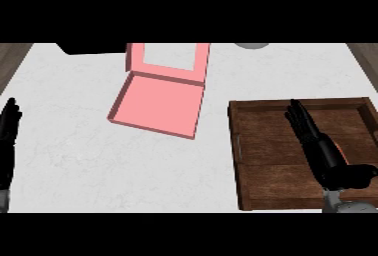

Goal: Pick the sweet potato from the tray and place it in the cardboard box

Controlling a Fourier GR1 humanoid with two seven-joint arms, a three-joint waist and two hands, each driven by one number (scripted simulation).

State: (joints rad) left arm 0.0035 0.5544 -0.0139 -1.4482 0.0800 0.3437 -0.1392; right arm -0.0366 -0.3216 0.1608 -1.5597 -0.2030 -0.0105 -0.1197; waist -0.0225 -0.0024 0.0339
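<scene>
Brown wood is what you meet first: the tray [244, 170] sits on the white bench [88, 160] at your lower right, its rim raised around a planked floor. Your right hand [325, 155] lies over the tray with its fingers [299, 117] straight and pointing away from you, closed on nothing. Just beside that hand, on its right edge, a thin orange sliver shows, the sweet potato [341, 150], mostly hidden under the hand and inside the tray. Your left hand [9, 130] rests at the left edge, fingers up and relaxed. Farther out, near the middle, the pink cardboard box [159, 105] lies open, its lid flap tipped back toward the far side, well apart from the tray
</scene>
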